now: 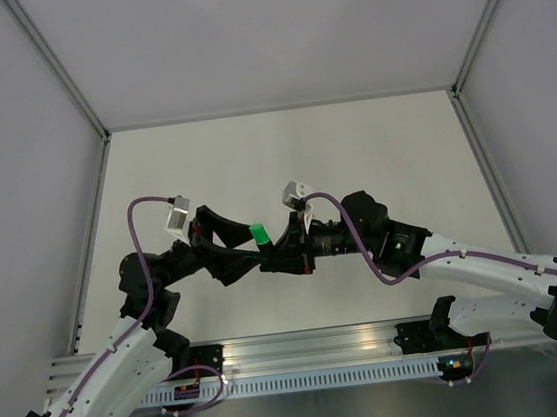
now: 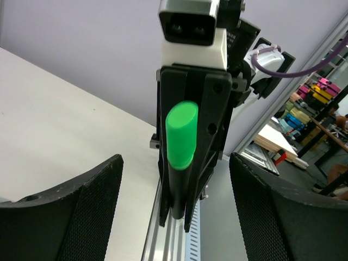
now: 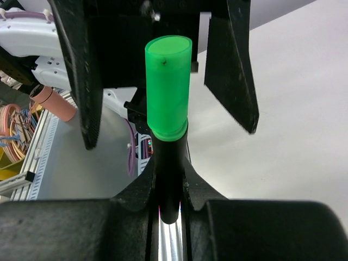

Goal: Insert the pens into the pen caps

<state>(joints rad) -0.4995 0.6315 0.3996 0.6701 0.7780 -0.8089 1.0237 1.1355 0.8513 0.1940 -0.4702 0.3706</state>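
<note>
Dark-bodied pen [image 3: 167,163] with a bright green end [image 3: 167,87], held in the air above the near middle of a white counter [image 1: 351,140], where two robot arms meet tip to tip.

The right hand [image 3: 169,187] is pinching the pen's dark barrel, with its two fingers pressed against it from either side. The green end sticks out past the fingertips. This green part is a short, flat-ended cylinder, slightly wider than the barrel, and it meets the barrel at a neat collar. Whether it is a cap pushed on or the pen's own tip cannot be told.

The left hand [image 2: 175,179] is spread wide and faces the right hand head-on. Its two textured fingers [image 2: 81,206] stand one on each side of the green end. In the right wrist view there is a clear gap on both sides, so they do not touch it.

From above, the pen lies roughly level and points away from the arm bases and slightly left. Only the green end and a bit of the dark barrel show in that view, between the two black hands.

A purple cable [image 1: 138,209] loops over each arm. A ridged metal rail [image 1: 315,350] runs along the near edge of the counter, between the two arm bases.
</note>
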